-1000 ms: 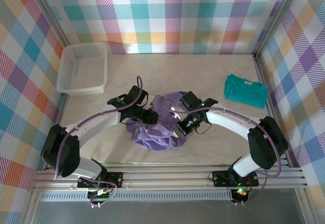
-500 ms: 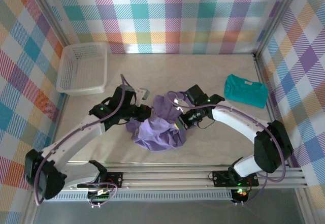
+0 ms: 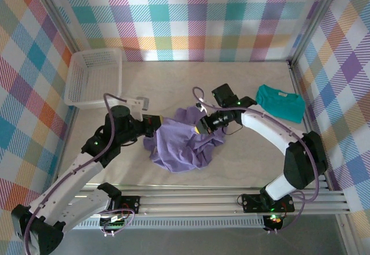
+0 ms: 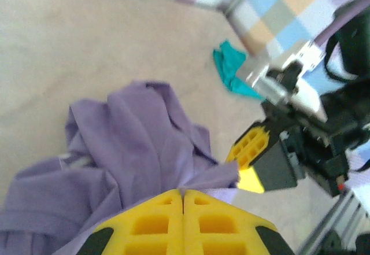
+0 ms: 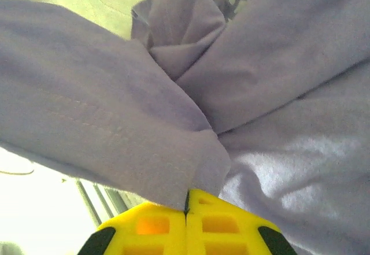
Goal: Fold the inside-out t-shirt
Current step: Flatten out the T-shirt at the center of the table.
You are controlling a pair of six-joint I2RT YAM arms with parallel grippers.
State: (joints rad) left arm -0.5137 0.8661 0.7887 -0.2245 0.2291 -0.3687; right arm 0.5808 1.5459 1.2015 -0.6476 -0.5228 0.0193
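Looking down from above, what do we find on the table (image 3: 173, 78)?

We find the inside-out t-shirt (image 3: 182, 146), lavender with a dark print showing on one part, lying in a crumpled heap around the middle of the table, a little towards the near edge. It sits between the two arms, which reach in from left and right.

And what do we make of the left pincer (image 3: 154, 125)?

We see it at the shirt's left edge. In its own wrist view the yellow fingers (image 4: 156, 220) are pressed together with no gap. Lavender cloth gathers right at their tips, so we read it as clenched on the shirt.

And the right pincer (image 3: 203, 126)?

We see it at the shirt's far right side, clenched as well. In its wrist view a bunched fold of lavender fabric runs straight into the closed tips, and a line of stitching shows on the cloth to the left. Between the two pincers the cloth lies as a broader, smoother panel, and looser folds spill towards the near edge.

What else do we have around it?

A white basket (image 3: 92, 77) stands in the far left corner, well apart from the shirt. A smaller teal t-shirt (image 3: 280, 102) lies folded flat at the right side, beside the right arm and apart from the lavender one.
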